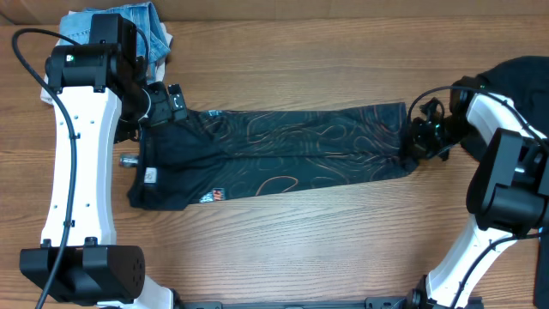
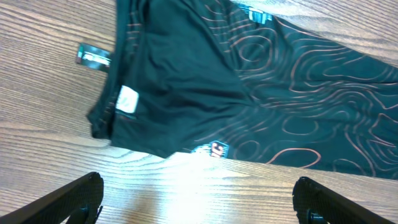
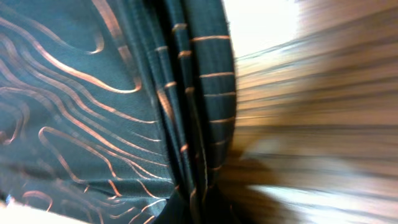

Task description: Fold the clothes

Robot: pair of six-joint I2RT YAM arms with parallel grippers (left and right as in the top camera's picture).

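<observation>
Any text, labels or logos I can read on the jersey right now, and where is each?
Nothing reads clearly in any view.
White label inside the jersey collar: too blurred.
Red-and-white logo at the jersey edge: too blurred.
Teal mark near the opposite edge: too small.
Dark tag on the table beside the jersey: print blurred.

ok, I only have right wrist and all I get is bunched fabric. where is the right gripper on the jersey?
Observer: Overhead puts the right gripper at the far right end of the jersey, which lies as one long band across the table.
Operator: and the left?
Observer: The left gripper is open, fingers over bare wood beside the jersey's left end, holding nothing.
Operator: anything else out there?
Observer: A bunched blue cloth at the overhead's top left corner.
</observation>
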